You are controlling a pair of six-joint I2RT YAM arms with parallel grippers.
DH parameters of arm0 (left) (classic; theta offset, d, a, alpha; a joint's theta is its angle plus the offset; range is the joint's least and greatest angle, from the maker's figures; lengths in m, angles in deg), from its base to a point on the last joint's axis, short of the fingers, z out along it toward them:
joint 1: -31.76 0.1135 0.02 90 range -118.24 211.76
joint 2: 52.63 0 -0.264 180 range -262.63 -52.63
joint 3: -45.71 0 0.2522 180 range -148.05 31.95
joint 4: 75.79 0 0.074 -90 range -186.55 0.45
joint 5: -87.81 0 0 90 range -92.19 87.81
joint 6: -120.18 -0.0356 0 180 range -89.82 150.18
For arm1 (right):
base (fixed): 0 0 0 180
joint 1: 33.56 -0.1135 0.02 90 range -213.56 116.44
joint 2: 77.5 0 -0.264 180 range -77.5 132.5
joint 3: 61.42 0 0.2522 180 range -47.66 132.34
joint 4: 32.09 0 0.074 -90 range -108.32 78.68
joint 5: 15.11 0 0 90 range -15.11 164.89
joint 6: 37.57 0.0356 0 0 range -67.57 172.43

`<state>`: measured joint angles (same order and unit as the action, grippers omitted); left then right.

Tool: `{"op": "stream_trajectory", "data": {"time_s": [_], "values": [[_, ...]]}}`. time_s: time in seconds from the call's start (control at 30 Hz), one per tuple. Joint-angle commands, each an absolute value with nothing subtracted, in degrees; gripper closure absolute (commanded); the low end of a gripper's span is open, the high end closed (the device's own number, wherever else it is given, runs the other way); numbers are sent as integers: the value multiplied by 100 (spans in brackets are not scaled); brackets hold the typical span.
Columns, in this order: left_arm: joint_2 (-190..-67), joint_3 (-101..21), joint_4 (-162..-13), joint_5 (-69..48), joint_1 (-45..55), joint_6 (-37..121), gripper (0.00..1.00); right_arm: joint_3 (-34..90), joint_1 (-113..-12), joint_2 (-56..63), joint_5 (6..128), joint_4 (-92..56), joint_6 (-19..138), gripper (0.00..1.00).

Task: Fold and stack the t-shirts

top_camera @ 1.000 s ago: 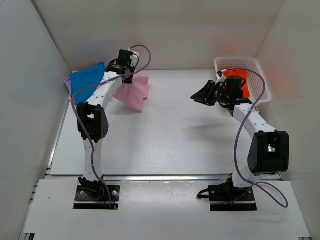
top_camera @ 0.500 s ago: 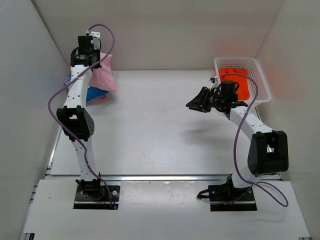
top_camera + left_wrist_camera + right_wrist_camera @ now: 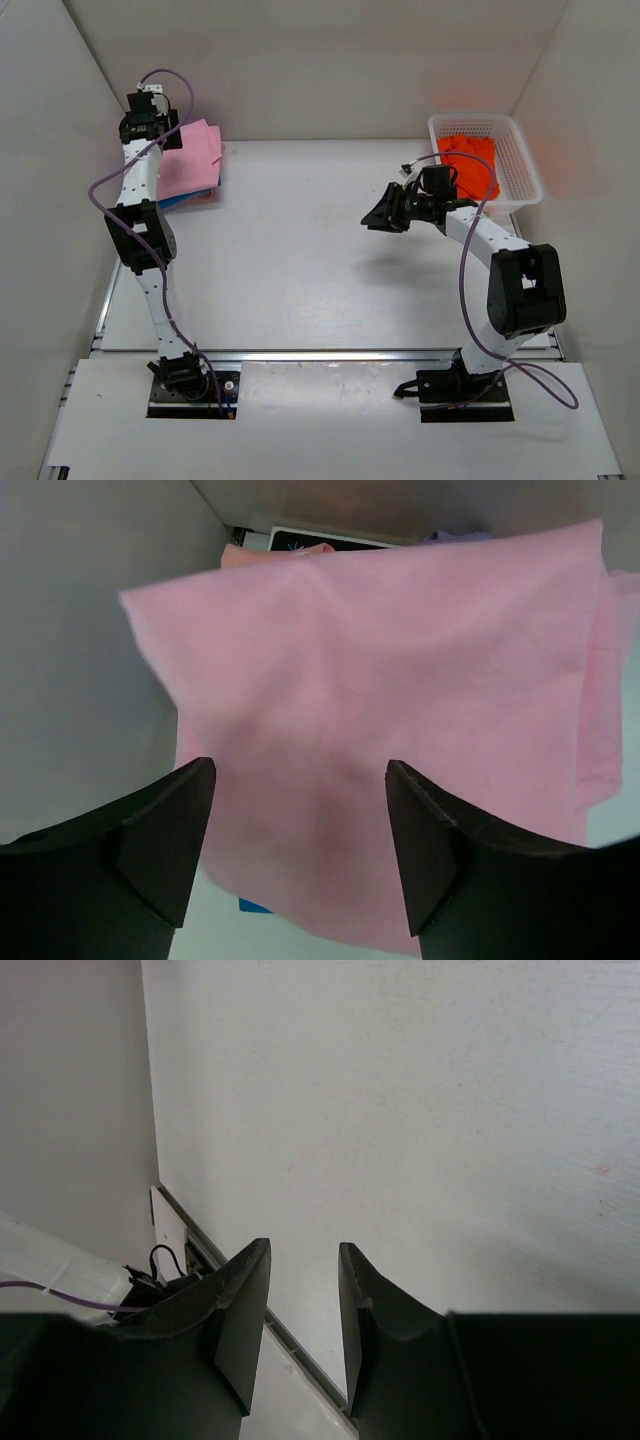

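A folded light pink t-shirt (image 3: 192, 160) lies at the far left of the table on top of a bright blue t-shirt (image 3: 190, 199), of which only an edge shows. My left gripper (image 3: 157, 138) hangs just above the pink shirt's left side. In the left wrist view it (image 3: 300, 785) is open, with the pink shirt (image 3: 400, 670) below the fingers and a blue corner (image 3: 254, 907) peeking out. An orange t-shirt (image 3: 470, 166) lies in the white basket (image 3: 522, 150). My right gripper (image 3: 376, 219) hovers over the middle right of the table, open and holding nothing (image 3: 304, 1252).
White walls enclose the table on the left, back and right. The left arm stands close to the left wall. A metal rail (image 3: 330, 354) runs along the table's near edge in front of both arm bases.
The left arm swung the pink shirt left over the blue shirt and opened, letting it go onto the stack. The right gripper drifted slightly left.
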<state>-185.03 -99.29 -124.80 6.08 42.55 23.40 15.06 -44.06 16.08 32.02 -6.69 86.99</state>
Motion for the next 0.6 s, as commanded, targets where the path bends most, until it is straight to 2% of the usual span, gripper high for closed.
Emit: {"op": "stream_trajectory", "data": {"time_s": [0.0,0.03,0.17,0.27,0.37,0.57], "values": [[-18053,-9823,-11839,327,4134,2640,17,1571,-4560,1558,3340,-716,8696,69],[-17868,-9691,-11847,178,4090,2684,2,1553,-4630,1558,3367,-725,8749,69],[-17033,-9067,-12004,63,3880,3246,1,1404,-4745,1234,3639,-655,8776,69],[-15944,-7864,-11988,-612,3704,3651,2,1194,-4692,935,3841,-602,8732,69],[-14505,-6013,-11725,-1254,3467,3888,1,808,-4517,593,3956,-435,8618,69],[-12876,-3953,-11934,-1511,2623,4072,2,175,-4454,-128,4341,-233,8398,69]]}}
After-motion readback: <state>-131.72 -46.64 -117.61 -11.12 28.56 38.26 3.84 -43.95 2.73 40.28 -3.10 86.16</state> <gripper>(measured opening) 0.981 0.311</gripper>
